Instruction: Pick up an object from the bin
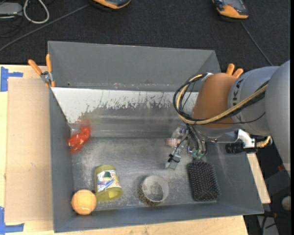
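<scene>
The gripper [175,156] hangs low in the bin [137,75], just up-left of the black brush [202,181]; whether it stands wide or narrow, I cannot tell. Nearest it, a small pale pinkish thing [173,142] lies farther up-left of the brush. Left of the brush lie 1 grey ring [147,193], 1 yellow-green tub [108,182], 1 orange ball [84,201] and 1 red scrap [79,137].

Grey metal bin [132,155], floor seen from above. On it: a red crumpled item [79,137] at left; an orange ball [84,201] in the near-left corner, just beside a yellow-green labelled can [107,182]; a grey ring-shaped roll [154,190] near-centre; a black bristled brush [202,180] near-right.
</scene>
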You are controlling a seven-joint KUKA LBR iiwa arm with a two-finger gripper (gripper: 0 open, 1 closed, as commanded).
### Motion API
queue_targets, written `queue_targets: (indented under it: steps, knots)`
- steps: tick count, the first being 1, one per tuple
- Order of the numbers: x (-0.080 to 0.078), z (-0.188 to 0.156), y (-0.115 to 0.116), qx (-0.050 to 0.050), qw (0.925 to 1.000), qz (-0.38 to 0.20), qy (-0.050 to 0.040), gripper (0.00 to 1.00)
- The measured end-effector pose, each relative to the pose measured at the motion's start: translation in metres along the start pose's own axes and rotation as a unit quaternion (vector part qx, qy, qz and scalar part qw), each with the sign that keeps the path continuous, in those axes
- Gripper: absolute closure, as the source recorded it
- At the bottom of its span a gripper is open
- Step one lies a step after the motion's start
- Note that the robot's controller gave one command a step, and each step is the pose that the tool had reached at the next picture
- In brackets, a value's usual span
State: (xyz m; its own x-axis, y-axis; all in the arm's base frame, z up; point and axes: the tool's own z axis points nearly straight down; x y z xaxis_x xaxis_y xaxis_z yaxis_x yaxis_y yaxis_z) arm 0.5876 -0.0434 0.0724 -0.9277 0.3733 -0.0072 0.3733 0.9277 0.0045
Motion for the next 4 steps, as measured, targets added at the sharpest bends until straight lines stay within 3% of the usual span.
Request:
queue_targets:
  steps: [1, 4]
  knots:
    - [0.007, 0.002, -0.012, 0.002, 1.0000, 0.005, 0.0045, 1.00]
    - [0.008, -0.020, -0.012, 0.002, 1.0000, 0.004, 0.0050, 1.00]
